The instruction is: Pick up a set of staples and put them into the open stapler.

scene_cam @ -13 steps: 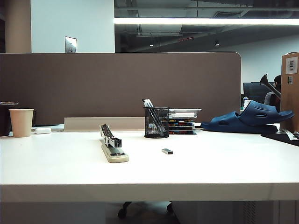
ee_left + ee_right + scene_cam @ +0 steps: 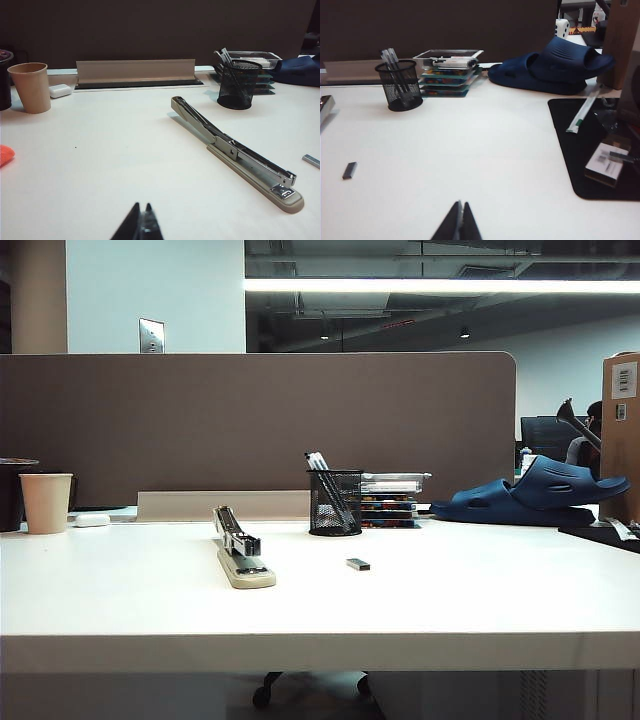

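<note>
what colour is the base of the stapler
Beige or cream, under a silver metal magazine; the stapler shows best in the left wrist view.

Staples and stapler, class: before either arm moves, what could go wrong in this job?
1. The set of staples is tiny and lies flat on the table; the shut right tool may push it instead of gripping.
2. The stapler magazine is narrow, so the bar could miss.
3. The pen cup stands close behind and could be knocked.
</note>
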Controlling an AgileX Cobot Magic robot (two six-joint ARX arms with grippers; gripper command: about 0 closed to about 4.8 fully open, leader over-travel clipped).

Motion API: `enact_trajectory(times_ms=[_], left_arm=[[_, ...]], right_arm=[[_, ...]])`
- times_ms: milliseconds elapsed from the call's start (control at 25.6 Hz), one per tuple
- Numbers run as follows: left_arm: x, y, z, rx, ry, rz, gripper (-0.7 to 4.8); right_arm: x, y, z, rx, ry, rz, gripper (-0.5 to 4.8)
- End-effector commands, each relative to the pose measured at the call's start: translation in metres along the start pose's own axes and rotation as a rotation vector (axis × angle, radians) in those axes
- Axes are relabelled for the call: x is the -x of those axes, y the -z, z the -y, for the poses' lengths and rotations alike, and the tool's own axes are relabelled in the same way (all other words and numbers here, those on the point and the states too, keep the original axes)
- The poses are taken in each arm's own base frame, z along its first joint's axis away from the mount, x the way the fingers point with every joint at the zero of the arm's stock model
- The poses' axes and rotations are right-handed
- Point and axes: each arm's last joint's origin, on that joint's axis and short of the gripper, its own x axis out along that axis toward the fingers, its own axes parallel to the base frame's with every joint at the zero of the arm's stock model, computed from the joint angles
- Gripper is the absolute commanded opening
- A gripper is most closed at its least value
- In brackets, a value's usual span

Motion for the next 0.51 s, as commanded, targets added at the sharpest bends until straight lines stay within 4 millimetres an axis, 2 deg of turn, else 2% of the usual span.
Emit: enact_trajectory(times_ms=[39,156,508], left_arm=[[0.000,-0.002,0.001,-0.003,0.027,0.018,-0.06],[0.000,-0.002,0.002,-0.003,0.057,0.018,-0.06],[0.001,-0.002,0.008,-0.005,0.281,0.020,-0.06]], right_arm=[[0.001,-0.005,-0.001,0.010,-0.027,0.050,-0.06],[0.002,-0.010,-0.002,0.012,-0.028,0.062,-0.06],[0.015,-0.047,-0.007,0.002,-0.028,0.039,-0.06]])
